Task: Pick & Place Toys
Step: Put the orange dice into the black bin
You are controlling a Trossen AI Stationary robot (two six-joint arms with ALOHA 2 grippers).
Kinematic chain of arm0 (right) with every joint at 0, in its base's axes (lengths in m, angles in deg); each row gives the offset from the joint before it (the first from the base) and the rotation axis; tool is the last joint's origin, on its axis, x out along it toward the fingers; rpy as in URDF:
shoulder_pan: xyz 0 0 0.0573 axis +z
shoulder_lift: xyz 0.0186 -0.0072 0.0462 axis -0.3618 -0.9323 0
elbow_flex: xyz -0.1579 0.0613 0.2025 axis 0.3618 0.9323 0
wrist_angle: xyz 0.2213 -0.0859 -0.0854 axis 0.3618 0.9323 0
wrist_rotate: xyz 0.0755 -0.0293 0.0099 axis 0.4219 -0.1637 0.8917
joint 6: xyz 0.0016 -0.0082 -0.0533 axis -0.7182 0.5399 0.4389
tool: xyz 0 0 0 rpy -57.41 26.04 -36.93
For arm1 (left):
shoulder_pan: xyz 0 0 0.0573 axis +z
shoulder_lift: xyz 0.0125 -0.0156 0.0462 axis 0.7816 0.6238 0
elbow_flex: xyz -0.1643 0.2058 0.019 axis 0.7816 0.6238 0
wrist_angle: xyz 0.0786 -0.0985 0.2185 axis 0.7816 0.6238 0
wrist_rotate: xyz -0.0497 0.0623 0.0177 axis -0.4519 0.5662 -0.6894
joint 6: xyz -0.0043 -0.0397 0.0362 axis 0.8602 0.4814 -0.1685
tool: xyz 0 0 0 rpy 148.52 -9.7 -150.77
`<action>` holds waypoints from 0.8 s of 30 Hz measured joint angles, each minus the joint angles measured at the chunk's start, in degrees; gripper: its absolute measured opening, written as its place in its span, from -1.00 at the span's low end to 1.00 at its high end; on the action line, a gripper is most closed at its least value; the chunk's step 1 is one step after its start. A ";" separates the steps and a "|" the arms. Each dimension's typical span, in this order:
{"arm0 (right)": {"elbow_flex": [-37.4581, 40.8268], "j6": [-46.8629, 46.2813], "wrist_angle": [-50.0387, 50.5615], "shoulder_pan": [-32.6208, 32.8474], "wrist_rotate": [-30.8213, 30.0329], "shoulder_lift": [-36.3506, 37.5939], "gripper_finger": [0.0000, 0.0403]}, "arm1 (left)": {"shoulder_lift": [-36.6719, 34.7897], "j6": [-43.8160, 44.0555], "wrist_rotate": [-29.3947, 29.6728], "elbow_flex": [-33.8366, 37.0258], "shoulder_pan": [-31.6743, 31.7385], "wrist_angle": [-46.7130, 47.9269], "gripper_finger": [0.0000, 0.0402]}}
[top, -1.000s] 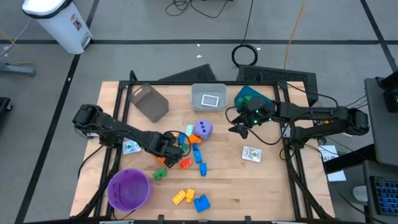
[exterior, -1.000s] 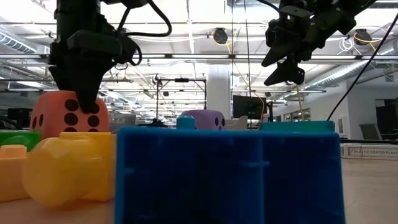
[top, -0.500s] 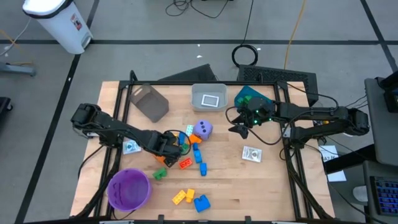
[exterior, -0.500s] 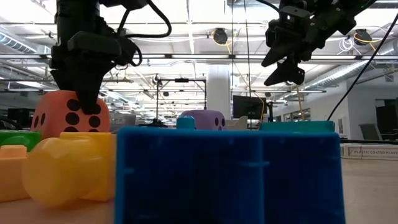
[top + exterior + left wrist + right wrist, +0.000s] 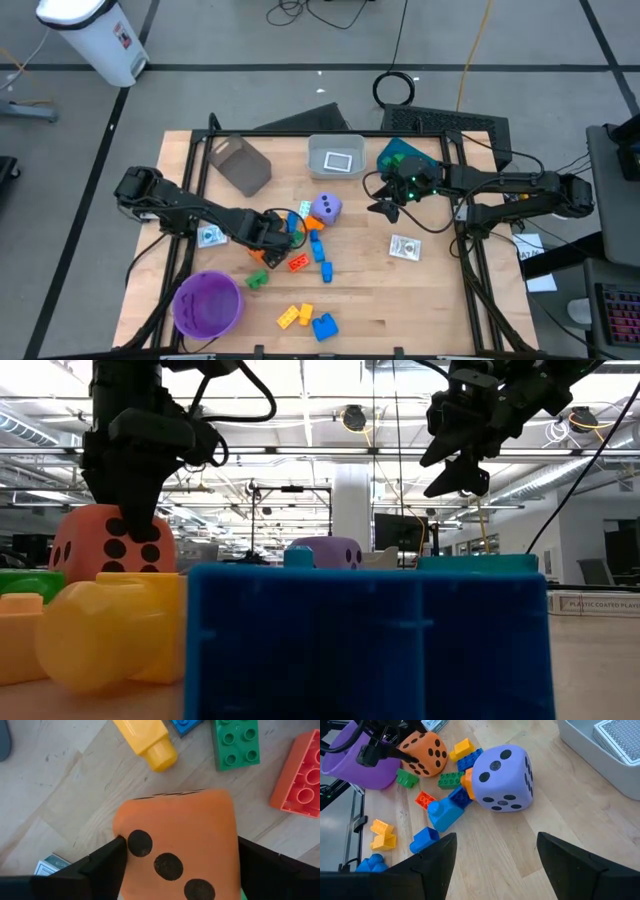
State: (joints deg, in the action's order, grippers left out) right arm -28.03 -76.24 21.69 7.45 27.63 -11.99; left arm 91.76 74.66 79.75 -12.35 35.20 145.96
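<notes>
Item: orange die (image 5: 177, 847), L gripper (image 5: 177, 852) fingers closing either side, grip unconfirmed. R gripper (image 5: 492, 852) hanging wide, empty. Bricks (image 5: 300, 316) w/ purple die (image 5: 326, 208) lying unsorted; most remaining.

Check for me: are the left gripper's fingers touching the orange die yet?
Not confirmed yet. The left wrist view shows the left gripper's fingers still closing on either side of the orange die.

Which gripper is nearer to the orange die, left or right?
Left. The left gripper straddles the orange die; the right gripper hangs far off, beyond the purple die.
</notes>
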 joint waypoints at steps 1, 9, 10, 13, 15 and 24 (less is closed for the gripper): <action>0.00 0.00 0.01 0.00 0.02 0.00 0.33 | 0.00 0.21 -0.04 -0.02 0.00 0.02 0.51; 0.00 0.00 0.01 0.00 0.01 0.00 0.33 | -2.51 2.99 -0.27 0.26 0.76 0.68 0.43; 0.00 0.02 0.01 0.00 -0.01 0.00 0.33 | -3.37 3.37 -0.19 0.28 1.01 0.68 0.43; 0.00 0.17 -0.01 -0.01 -0.05 0.00 0.33 | -5.54 3.94 -0.04 0.54 2.07 0.66 0.43; 0.00 0.17 -0.01 0.00 -0.07 0.00 0.33 | -6.67 4.17 -0.04 0.54 2.89 0.63 0.42; 0.00 0.17 -0.02 0.00 -0.11 0.00 0.33 | -8.35 2.94 1.09 0.39 4.94 0.63 0.18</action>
State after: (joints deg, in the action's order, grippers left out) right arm -28.03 -76.06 21.67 7.45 27.52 -11.99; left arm 83.40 77.60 80.84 -11.96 40.14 146.59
